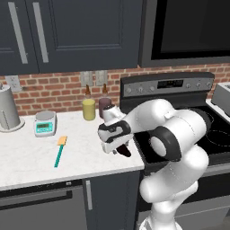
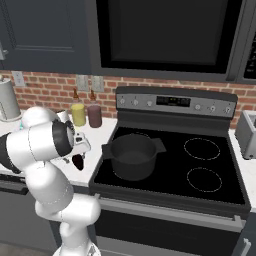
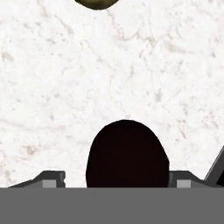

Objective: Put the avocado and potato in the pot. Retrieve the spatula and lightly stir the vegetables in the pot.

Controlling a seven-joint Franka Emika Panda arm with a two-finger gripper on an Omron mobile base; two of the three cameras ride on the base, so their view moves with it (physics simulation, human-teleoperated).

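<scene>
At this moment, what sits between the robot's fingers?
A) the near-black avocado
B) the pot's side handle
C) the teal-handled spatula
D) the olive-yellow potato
A: in the hand view the avocado sits on the white counter between the two fingers, while the potato lies farther off and the spatula is out of view.

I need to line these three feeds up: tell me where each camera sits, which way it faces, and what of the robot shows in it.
Left base view: behind the arm to its left, looking forward and down over the counter with the spatula; the white arm fills the lower right.
Right base view: behind the arm to its right, looking at the stove and pot; the arm rises at lower left.
Hand view: on the hand, looking down along the gripper; its finger tips flank the avocado, with the potato at the top edge.
Shared: both base views and the hand view show the avocado on the counter.
</scene>
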